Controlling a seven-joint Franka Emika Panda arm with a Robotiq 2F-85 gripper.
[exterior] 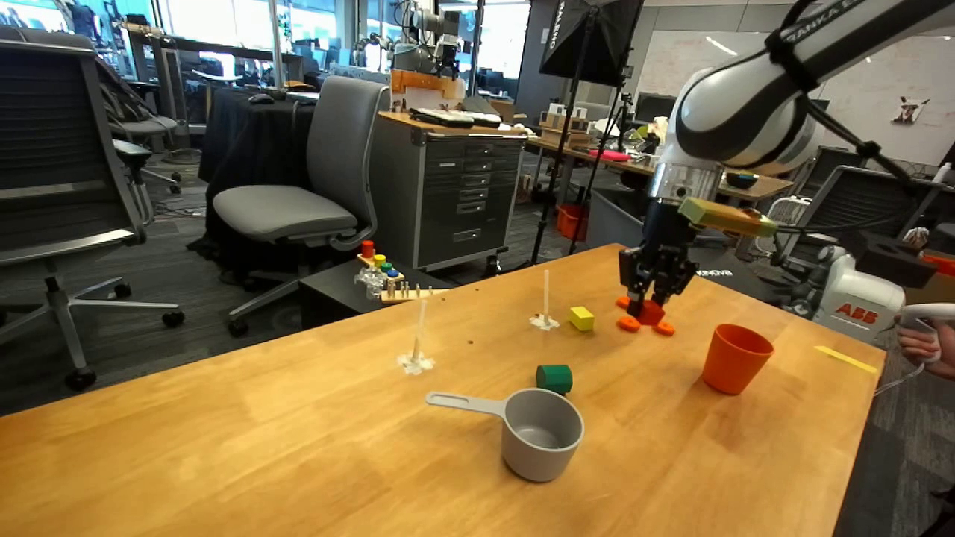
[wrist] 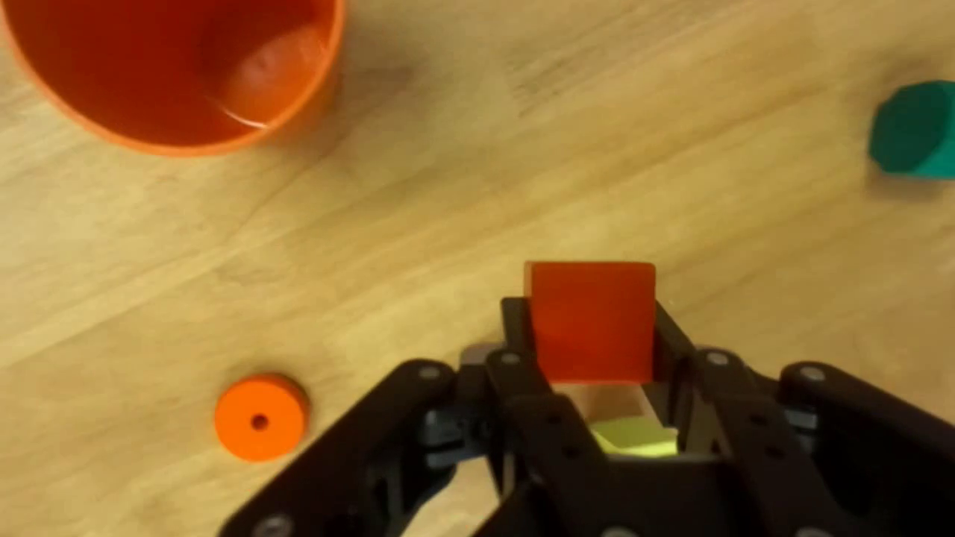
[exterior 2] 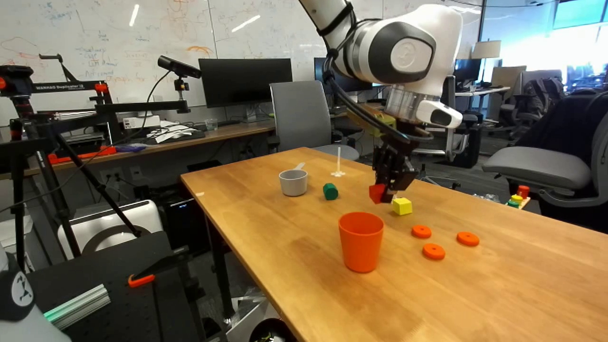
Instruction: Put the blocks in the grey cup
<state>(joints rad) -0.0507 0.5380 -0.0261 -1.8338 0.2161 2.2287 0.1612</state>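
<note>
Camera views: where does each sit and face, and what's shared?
In an exterior view: beside the wooden table, facing past the long-handled grey cup; white arm and claw show.
In an exterior view: tableside, facing past the tapered orange-red cup toward a whiteboard; arm and claw show.
Wrist view: wrist-mounted, facing down; claw shows, gripping a red cube.
Both exterior views share both cups and a yellow cube.
</note>
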